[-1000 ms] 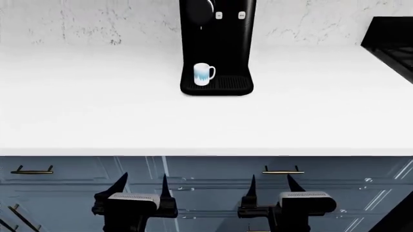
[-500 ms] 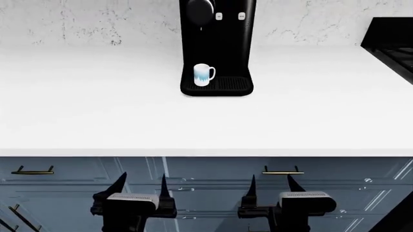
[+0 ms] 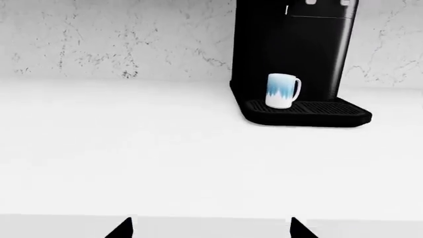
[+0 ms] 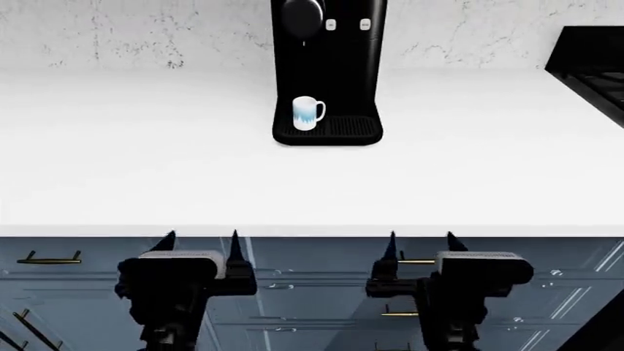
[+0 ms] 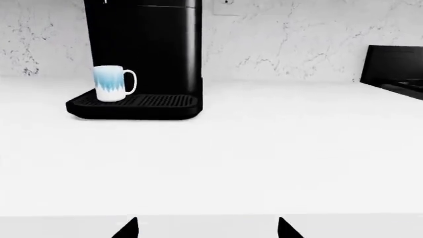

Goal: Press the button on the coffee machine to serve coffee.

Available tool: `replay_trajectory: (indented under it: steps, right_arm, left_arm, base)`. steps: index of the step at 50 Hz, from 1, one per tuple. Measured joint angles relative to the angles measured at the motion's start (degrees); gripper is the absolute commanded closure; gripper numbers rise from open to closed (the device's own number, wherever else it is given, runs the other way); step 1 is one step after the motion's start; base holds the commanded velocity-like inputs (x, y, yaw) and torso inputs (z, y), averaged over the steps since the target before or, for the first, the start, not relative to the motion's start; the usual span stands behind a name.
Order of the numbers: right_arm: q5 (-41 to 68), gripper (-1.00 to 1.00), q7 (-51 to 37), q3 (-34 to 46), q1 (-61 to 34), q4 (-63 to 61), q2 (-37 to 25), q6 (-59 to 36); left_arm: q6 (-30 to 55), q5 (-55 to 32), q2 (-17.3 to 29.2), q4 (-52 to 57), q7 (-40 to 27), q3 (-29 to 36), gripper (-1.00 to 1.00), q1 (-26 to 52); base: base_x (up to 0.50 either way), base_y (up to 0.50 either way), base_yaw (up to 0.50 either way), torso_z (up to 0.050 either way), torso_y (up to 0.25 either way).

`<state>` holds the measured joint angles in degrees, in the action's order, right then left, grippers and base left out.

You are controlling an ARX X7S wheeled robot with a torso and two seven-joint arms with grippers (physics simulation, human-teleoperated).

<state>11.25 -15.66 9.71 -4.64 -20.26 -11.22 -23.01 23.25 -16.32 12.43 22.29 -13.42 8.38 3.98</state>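
The tall glossy black coffee machine (image 4: 329, 66) stands at the back of the white counter, with its round dome (image 4: 302, 16) and small white buttons (image 4: 364, 24) near the top. A white-and-blue mug (image 4: 307, 112) sits on its ribbed drip tray (image 4: 343, 128). No coffee stream shows. The machine also shows in the left wrist view (image 3: 294, 54) and the right wrist view (image 5: 142, 49). My left gripper (image 4: 200, 243) and right gripper (image 4: 421, 243) are both open and empty, in front of the counter's front edge, far from the machine.
A black gas stove (image 4: 592, 62) sits at the counter's right end. Blue cabinet drawers with brass handles (image 4: 49, 257) lie below the counter's front edge (image 4: 312, 232). A marbled white wall (image 4: 137, 33) backs the counter.
Both grippers have risen, from low in front of the drawers to the level of the counter's front edge. The machine and mug have not moved.
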Motion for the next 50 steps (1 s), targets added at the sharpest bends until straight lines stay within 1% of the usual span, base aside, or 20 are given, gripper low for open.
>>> replay_trajectory:
  steps: [4, 8, 12, 17, 23, 29, 50]
  right_arm:
    - [2.3, -1.00, -1.1, -1.5, -4.1, -7.6, -1.3, -10.6]
    - [5.0, -1.00, -1.3, -4.3, -8.7, -13.6, -2.8, -19.7]
    - [7.4, -1.00, -1.0, -7.9, -12.6, -18.1, -4.5, -26.8]
    - [9.5, -1.00, -0.3, -11.0, -15.5, -20.6, -6.1, -31.9]
    - [10.9, -1.00, 0.6, -13.2, -17.4, -21.4, -7.4, -34.6]
    - [11.5, -1.00, 1.0, -14.9, -17.1, -21.8, -8.0, -35.3]
    - [12.9, -1.00, 2.1, -17.6, -14.8, -22.6, -8.6, -34.3]
  left_arm:
    - [9.4, -3.5, 1.2, 6.0, -1.4, -1.5, -1.00, 4.0]
    - [17.7, -6.5, 2.7, 9.6, -2.1, -2.6, -1.00, 8.9]
    - [23.2, -8.7, 4.1, 10.9, -1.9, -3.6, -1.00, 13.4]
    - [27.7, -10.7, 5.4, 10.9, -1.1, -4.4, -1.00, 18.1]
    - [31.0, -12.4, 6.4, 10.5, -0.3, -5.0, -1.00, 21.6]
    - [31.5, -12.2, 7.5, 9.8, 0.1, -4.6, -1.00, 23.0]
    - [29.8, -10.7, 8.7, 7.3, -0.7, -4.8, -1.00, 22.3]
  base:
    - [0.00, 0.00, 0.00, 0.000, 0.000]
    - [0.00, 0.00, 0.00, 0.000, 0.000]
    - [0.00, 0.00, 0.00, 0.000, 0.000]
    - [0.00, 0.00, 0.00, 0.000, 0.000]
    - [0.00, 0.00, 0.00, 0.000, 0.000]
    - [0.11, 0.00, 0.00, 0.000, 0.000]
    - [0.42, 0.00, 0.00, 0.000, 0.000]
